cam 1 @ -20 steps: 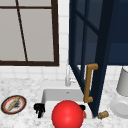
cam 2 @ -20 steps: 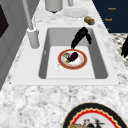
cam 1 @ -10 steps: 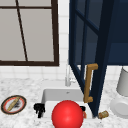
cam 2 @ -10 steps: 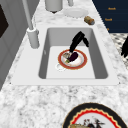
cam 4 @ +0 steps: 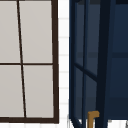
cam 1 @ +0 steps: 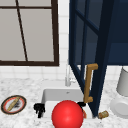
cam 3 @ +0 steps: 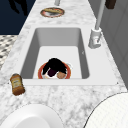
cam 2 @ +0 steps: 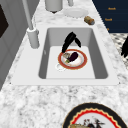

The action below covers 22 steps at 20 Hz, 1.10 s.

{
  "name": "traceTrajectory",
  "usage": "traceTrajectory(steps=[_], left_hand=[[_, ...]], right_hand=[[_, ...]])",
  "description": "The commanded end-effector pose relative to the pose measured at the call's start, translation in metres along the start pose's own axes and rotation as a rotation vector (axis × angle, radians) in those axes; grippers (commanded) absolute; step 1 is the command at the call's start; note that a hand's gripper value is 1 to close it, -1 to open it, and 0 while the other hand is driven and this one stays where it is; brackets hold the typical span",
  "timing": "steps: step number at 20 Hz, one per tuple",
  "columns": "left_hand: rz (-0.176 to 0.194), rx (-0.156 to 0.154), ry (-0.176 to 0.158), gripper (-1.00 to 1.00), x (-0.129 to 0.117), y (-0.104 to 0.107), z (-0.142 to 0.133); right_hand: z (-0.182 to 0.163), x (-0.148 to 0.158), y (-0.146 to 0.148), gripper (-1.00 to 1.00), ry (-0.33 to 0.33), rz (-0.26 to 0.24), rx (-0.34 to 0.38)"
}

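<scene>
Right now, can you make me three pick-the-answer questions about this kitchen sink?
1. Where does the red-rimmed plate lie?
A. in the sink basin
B. on the counter
C. in the cabinet

2. What colour is the ball?
A. blue
B. red
C. green

3. How stands the blue cabinet door?
A. shut
B. swung open
C. taken off

Answers: 1 A, the side views show it on the basin floor, under a hand. 2 B, it is plain red in the front view. 3 B, it sticks out over the sink.
</scene>
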<state>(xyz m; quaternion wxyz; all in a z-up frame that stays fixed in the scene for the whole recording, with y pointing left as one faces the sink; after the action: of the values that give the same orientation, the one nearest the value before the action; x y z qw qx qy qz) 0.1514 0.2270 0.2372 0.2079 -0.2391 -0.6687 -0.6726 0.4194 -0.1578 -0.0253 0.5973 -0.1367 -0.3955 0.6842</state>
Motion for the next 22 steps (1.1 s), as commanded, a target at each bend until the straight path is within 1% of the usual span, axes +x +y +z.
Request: traceTrajectory(steps=[1,4,7,9,10,11,16,18,20,22], left_hand=[[0.000,0.000,0.000,0.00,0.000,0.000,0.000],[0.000,0.000,0.000,0.00,0.000,0.000,0.000],[0.000,0.000,0.000,0.00,0.000,0.000,0.000],[0.000,0.000,0.000,0.00,0.000,0.000,0.000],[0.000,0.000,0.000,0.00,0.000,0.000,0.000],[0.000,0.000,0.000,0.00,0.000,0.000,0.000],[0.000,0.000,0.000,0.00,0.000,0.000,0.000],[0.000,0.000,0.000,0.00,0.000,0.000,0.000],[0.000,0.000,0.000,0.00,0.000,0.000,0.000],[0.000,0.000,0.000,0.00,0.000,0.000,0.000]], right_hand=[[-0.025,-0.010,-0.003,-1.00,0.032,0.091,-0.008],[-0.046,-0.018,-0.006,-1.00,0.037,0.101,-0.014],[-0.062,-0.020,-0.002,-1.00,0.045,0.125,-0.011],[-0.069,-0.016,0.008,-1.00,0.074,0.130,0.000],[-0.074,-0.013,0.010,-1.00,0.098,0.137,-0.003],[-0.075,-0.010,0.010,-1.00,0.113,0.130,-0.006],[-0.078,-0.001,0.019,-1.00,0.155,0.142,-0.008],[-0.083,-0.007,0.018,-1.00,0.158,0.142,0.007],[-0.087,-0.011,0.024,-1.00,0.150,0.143,-0.016],[-0.090,-0.013,0.032,-1.00,0.152,0.159,-0.053]])
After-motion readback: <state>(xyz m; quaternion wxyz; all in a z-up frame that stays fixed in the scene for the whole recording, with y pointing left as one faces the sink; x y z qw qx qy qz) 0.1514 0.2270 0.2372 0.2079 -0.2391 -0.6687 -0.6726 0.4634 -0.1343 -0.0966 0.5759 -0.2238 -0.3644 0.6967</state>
